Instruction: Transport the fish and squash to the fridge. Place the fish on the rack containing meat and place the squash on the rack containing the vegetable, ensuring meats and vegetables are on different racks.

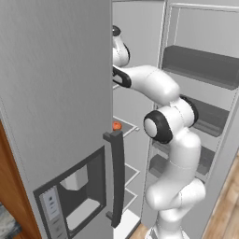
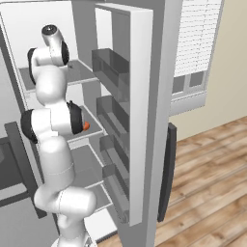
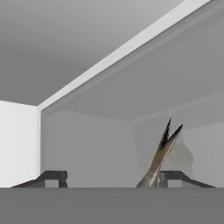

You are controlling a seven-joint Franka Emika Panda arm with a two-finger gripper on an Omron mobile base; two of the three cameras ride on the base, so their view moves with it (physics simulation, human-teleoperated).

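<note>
Inside fridge (image 1: 56, 93): spread gripper (image 3: 108, 177) beside fish (image 3: 161, 157).

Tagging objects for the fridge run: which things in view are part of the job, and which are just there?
Part of the job:
- fish, tail sticking up beside one tip of the claw
- squash, on a fridge rack
- open fridge

Just there:
- door bins
- dispenser panel
- wooden floor
- window blind

You have wooden plank flooring (image 2: 212, 164) at right; a window with white blinds (image 2: 197, 38), perhaps shut, behind.
</note>
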